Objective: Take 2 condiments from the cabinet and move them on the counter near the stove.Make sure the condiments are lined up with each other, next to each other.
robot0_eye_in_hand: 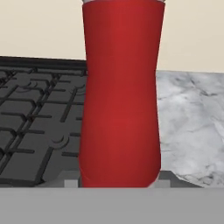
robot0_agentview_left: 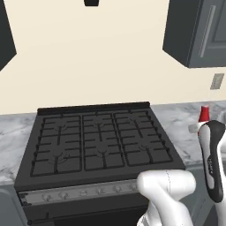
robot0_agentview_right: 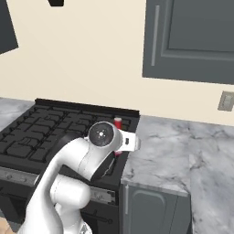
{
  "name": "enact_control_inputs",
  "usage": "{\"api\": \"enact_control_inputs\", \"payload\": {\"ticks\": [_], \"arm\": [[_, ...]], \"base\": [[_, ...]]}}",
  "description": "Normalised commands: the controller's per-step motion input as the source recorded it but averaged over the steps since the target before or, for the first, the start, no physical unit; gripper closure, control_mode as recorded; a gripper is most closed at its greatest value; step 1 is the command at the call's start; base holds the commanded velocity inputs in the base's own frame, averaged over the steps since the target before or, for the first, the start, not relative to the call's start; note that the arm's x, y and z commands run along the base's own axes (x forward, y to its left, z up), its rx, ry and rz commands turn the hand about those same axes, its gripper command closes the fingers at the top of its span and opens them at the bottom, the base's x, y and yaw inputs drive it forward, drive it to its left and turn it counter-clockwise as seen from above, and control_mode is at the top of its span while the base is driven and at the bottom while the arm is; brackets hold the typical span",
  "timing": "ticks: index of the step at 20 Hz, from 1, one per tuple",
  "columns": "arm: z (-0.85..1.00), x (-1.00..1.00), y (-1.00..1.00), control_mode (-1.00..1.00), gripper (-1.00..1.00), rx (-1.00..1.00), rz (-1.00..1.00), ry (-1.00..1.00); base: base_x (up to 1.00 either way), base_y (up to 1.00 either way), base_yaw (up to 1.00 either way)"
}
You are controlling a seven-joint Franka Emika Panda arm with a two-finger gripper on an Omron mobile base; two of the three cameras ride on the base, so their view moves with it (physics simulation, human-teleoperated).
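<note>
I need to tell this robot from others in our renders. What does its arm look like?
The arm has smooth, rounded glossy white shells. One link carries a black band with small markings, and a dark round joint cap has a pale centre. No cables show.

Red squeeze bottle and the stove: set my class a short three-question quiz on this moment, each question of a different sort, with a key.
1. True or false: the cabinet door is shut.
2. The red squeeze bottle stands upright or lies on its side?
3. In the hand view, the counter lies on which side of the bottle: A the stove side, B the opposite side, C behind the wall?

Key: 1 true. 2 upright, between the fingers of the gripper. 3 B.
</note>
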Motion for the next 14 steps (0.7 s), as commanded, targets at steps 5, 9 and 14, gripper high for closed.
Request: {"api": "enact_control_inputs", "payload": {"ticks": [5,9,14], "arm": [[-0.47,0.38,-0.08,-1.00,1.00,0.00,0.00,0.03],[-0.43,0.35,-0.01,-1.00,1.00,0.00,0.00,0.00],[-0.51,0.43,-0.15,-1.00,1.00,0.00,0.00,0.00]], "base": [[0.00,0.00,0.00],[0.00,0.00,0.00],[0.00,0.00,0.00]]}}
